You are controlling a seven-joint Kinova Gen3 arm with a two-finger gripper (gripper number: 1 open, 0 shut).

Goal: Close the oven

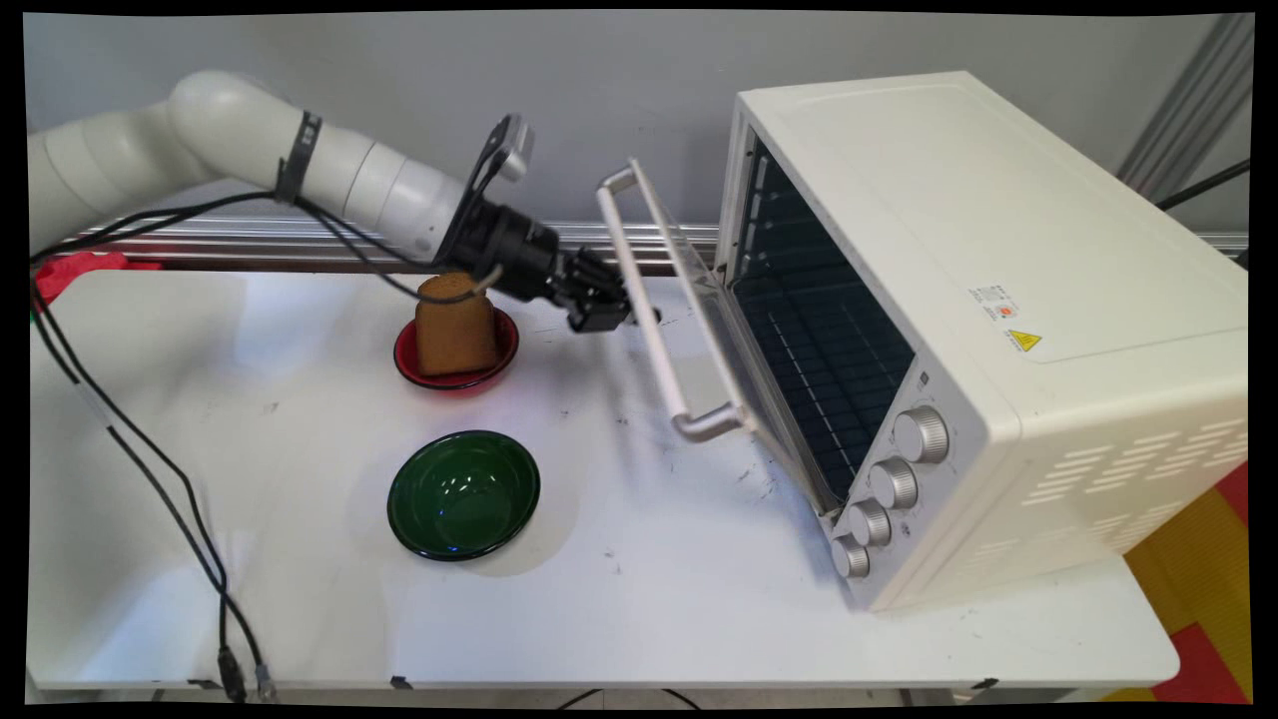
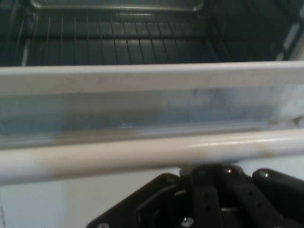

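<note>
Nearest the camera, a green bowl [image 1: 463,494] sits on the white table [image 1: 649,599], behind it a brown cup-shaped object [image 1: 455,325] in a red bowl [image 1: 502,358]. At the toaster oven [image 1: 988,330], the door [image 1: 699,290] hangs partly open; the end effector [image 1: 602,312] meets its handle [image 1: 644,310] [image 2: 142,154], grip state impossible to tell.

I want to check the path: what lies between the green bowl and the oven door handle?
Only bare white table lies between the green bowl and the oven door handle, as the main view shows.
</note>
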